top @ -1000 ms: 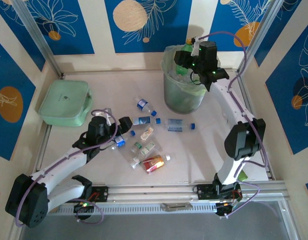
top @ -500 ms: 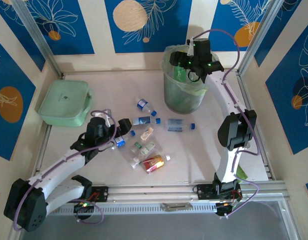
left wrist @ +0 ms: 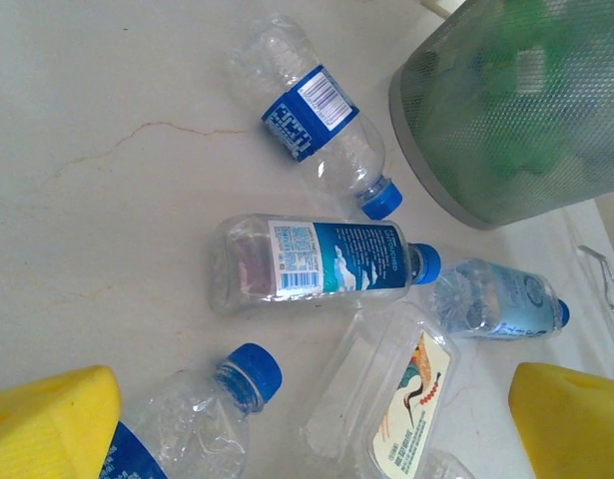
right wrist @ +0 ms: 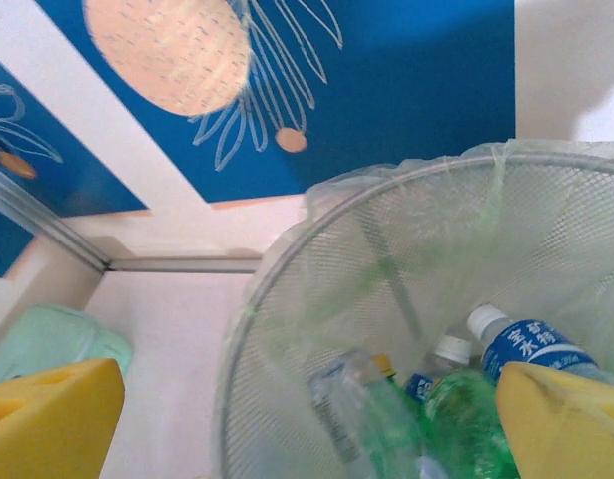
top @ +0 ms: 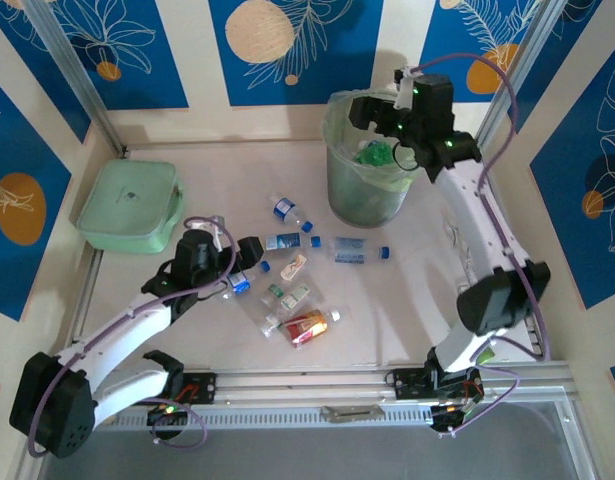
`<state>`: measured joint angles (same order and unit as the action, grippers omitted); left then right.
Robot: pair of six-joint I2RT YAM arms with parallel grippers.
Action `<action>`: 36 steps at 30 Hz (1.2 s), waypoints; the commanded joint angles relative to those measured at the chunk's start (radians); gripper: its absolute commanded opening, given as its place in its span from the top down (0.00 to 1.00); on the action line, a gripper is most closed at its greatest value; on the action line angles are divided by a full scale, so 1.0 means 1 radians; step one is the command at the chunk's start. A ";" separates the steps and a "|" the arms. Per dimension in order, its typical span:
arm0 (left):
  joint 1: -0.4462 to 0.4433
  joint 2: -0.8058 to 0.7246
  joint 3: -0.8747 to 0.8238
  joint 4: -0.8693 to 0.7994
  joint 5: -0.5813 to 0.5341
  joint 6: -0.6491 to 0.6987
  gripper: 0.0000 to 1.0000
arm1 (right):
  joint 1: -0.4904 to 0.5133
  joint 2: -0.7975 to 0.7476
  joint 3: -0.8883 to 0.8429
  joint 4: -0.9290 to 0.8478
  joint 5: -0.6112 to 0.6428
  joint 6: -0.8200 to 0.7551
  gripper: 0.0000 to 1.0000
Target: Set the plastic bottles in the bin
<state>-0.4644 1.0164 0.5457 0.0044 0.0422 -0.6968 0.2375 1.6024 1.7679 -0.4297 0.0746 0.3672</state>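
My R claw (top: 373, 112) hangs over bin (top: 345, 195), back-right; bottles (top: 283, 240) lie on table (top: 417, 290) front-left of it, beside my L claw (top: 246, 255).

Overhead looks down, wrist cameras close — all share bin (top: 362, 195)

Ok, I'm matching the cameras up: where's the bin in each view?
Top external: bin at upper centre-right, seen from above.
Left wrist: upper right corner, seen from the side.
Right wrist: lower right, looking down into it.
Shared landmark: green bottles inside, blurred through the wall in the left wrist view.
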 commanded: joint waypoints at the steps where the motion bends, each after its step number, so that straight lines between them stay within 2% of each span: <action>1: 0.013 0.020 0.047 -0.044 -0.044 0.059 0.01 | 0.013 -0.125 -0.133 0.088 -0.059 0.029 0.02; 7: 0.030 0.051 0.057 -0.061 -0.070 0.103 0.01 | 0.075 -0.294 -0.394 0.148 -0.085 0.069 0.01; 16: 0.066 0.118 0.046 -0.095 -0.025 0.138 0.01 | 0.187 -0.386 -0.633 0.196 -0.037 0.153 0.01; 26: 0.066 0.157 0.051 -0.300 0.005 0.206 0.01 | 0.216 -0.324 -0.587 0.201 -0.049 0.164 0.01; 36: 0.024 0.134 0.047 -0.411 0.045 0.206 0.01 | 0.227 -0.289 -0.551 0.216 -0.055 0.181 0.01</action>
<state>-0.4225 1.1675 0.5755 -0.3393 0.0582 -0.5133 0.4583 1.3079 1.1820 -0.2352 0.0227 0.5331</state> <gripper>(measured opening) 0.993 0.991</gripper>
